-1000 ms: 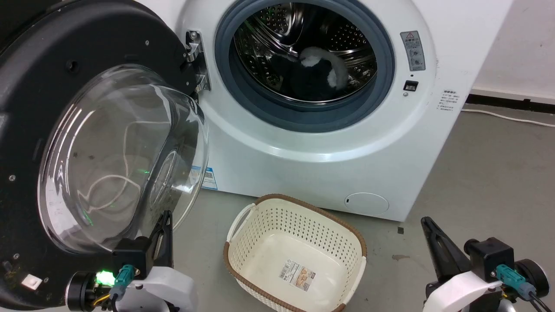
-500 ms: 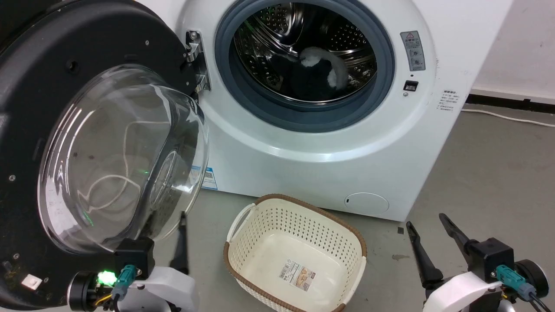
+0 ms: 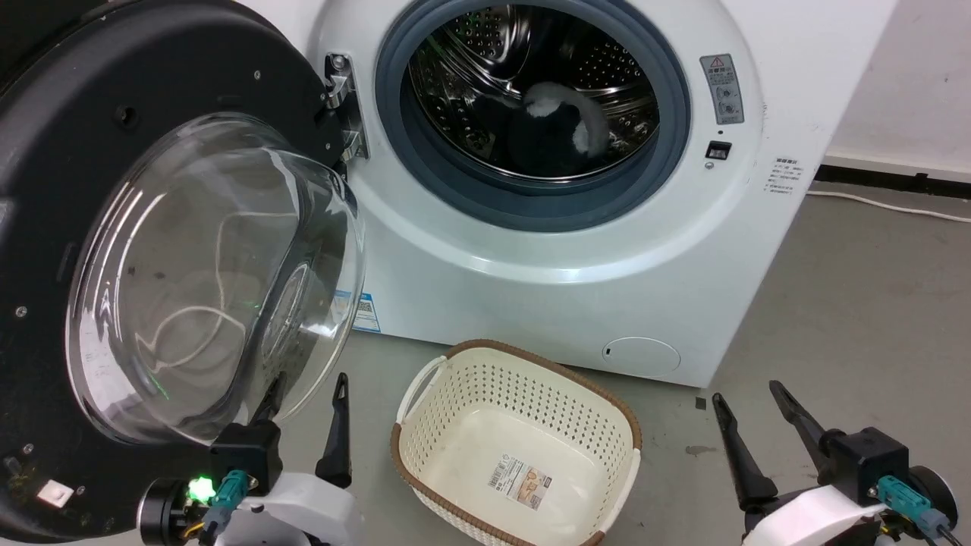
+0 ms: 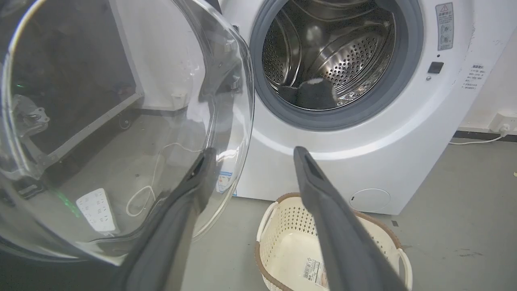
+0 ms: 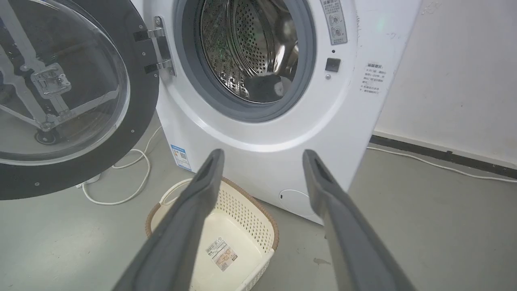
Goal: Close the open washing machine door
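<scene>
Both pairs of dark fingers are spread apart, holding nothing. The left gripper [image 3: 309,383] points forward just below the washing machine door [image 3: 152,68], swung wide open left of the washing machine [image 3: 531,288]. The right gripper [image 3: 746,392] sits low, right of the basket [image 3: 413,455].

— What's on the floor [image 3: 850,318] from where you're sitting?
— I see a cream basket [image 3: 523,387] with a brown rim and a paper label [image 3: 520,479] lying on its bottom.
— Anything else?
— I see a white cable [image 3: 880,203] running beside the wall's [image 3: 925,76] dark skirting.
</scene>
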You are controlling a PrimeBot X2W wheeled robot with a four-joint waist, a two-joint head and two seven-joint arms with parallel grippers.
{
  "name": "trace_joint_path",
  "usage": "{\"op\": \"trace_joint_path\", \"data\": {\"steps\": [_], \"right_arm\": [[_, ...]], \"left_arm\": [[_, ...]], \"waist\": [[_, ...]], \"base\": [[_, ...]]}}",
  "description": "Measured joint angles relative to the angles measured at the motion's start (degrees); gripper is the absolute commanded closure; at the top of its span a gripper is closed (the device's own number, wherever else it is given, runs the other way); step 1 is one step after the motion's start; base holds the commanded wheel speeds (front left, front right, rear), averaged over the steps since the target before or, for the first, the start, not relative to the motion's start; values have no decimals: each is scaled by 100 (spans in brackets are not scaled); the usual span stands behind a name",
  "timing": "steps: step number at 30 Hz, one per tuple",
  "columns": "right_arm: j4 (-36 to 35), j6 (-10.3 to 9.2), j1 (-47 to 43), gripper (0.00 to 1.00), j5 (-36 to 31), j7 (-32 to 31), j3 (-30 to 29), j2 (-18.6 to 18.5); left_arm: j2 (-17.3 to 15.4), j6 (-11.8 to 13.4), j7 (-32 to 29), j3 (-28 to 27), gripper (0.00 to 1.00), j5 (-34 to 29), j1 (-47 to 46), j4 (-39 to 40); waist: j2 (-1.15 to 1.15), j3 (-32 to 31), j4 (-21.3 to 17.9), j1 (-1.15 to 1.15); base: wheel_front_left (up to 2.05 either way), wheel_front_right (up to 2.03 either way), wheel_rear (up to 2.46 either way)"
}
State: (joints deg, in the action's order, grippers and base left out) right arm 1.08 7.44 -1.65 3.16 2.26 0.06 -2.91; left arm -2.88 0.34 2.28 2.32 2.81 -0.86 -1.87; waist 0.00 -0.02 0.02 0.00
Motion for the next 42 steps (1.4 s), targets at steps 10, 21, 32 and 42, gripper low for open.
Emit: {"op": "trace_joint_path", "data": {"steps": [10,21,32,42], "right_arm": [[41,0,-59,0,155,142,8,0],[81,0,-158,0,330,279,4,0],[146,-1,-205,0,498,400,3,-1],[208,-1,-297,0,669,547,-32,-1]], "left_arm": [[1,7,136,112,100,211,-2,-80],[3,8,276,73,100,360,-23,443],[7,390,398,-660,100,624,-157,1638],[9,703,544,-2580,100,1329,-356,1749]], "waist": [[0,-11,15,0],[0,-20,110,0],[0,-43,490,0],[0,-42,1017,0]], "base": [[0,0,0],[0,0,0],[0,0,0],[0,0,0]]}}
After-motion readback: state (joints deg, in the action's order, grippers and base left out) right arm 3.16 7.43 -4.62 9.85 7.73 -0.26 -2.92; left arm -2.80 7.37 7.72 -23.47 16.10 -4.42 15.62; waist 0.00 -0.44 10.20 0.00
